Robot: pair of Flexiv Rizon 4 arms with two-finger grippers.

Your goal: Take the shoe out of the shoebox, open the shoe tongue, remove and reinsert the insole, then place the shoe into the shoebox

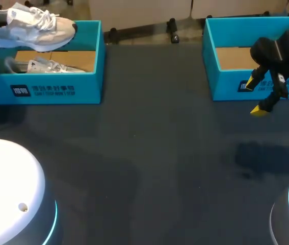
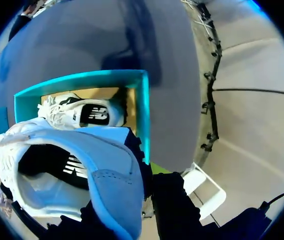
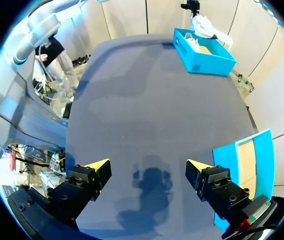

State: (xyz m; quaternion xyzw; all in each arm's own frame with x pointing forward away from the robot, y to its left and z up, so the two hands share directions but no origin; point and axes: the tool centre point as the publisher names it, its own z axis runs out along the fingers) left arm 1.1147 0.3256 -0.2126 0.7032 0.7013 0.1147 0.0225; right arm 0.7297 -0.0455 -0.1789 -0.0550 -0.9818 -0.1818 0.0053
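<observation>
- Holding shoe (image 1: pixel 32 28) above far-left-corner box (image 1: pixel 90 71): left gripper (image 2: pixel 131 210) pinches the heel.
- Right gripper (image 3: pixel 146 166) spread, empty.
- You'll likely find it light and soft; grip the firmer heel.

The head camera looks down from above and behind on the table (image 1: pixel 149 153). The left wrist camera is very near the shoe (image 2: pixel 111 175), facing down into the shoebox (image 2: pixel 81 79). The right wrist camera looks along the table from higher; all three share this shoebox.
</observation>
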